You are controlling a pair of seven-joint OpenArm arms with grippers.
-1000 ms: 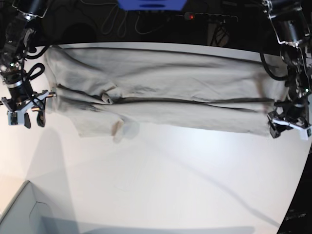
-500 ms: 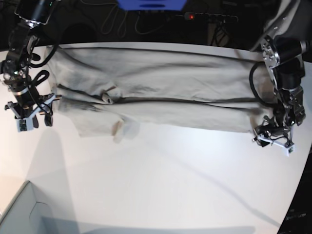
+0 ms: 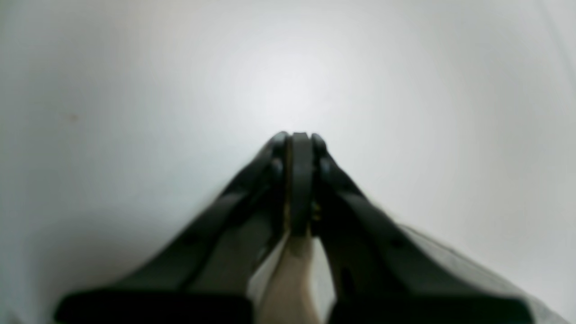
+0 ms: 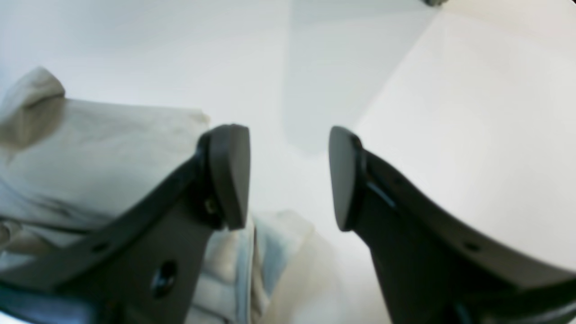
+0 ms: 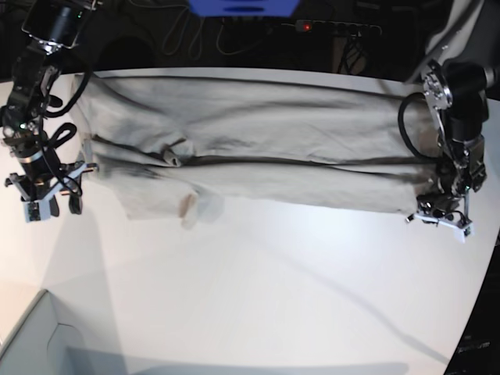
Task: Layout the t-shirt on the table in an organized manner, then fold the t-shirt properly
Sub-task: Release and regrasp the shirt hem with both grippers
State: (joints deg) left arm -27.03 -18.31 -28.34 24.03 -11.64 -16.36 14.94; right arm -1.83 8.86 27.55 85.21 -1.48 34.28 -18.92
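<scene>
Mostly the t-shirt point(image 5: 258, 152) lies stretched in a long band across the far half of the counter point(image 5: 258, 289), folded along its length, with a dark crease line running through the middle. Its collar end, with a small bunched fold and a pale flap, sits toward the right arm's side; the label cannot be made out.

At the opposite end, the left claw point(image 5: 442, 215) is down at the near corner of the shirt. From the left wrist view its jaws are pressed together, and a thin strip of beige cloth point(image 3: 292, 274) shows between them low in the frame, so it appears to be pinching the shirt's edge. That view is heavily blurred, and how much fabric is caught cannot be told. Beyond the tips only bare white counter shows.

By the other end, the right claw point(image 4: 288, 177) stands spread, nothing between its pads, above the counter just beside the shirt's edge. One finger point(image 4: 227, 173) covers part of the cloth; whether it touches the fabric is unclear. Rumpled folds lie below it, partly cut off by the frame.

A grey box corner point(image 5: 39, 340) is cropped at the near edge. Dark clutter and cables beyond the counter are too dim to identify.
</scene>
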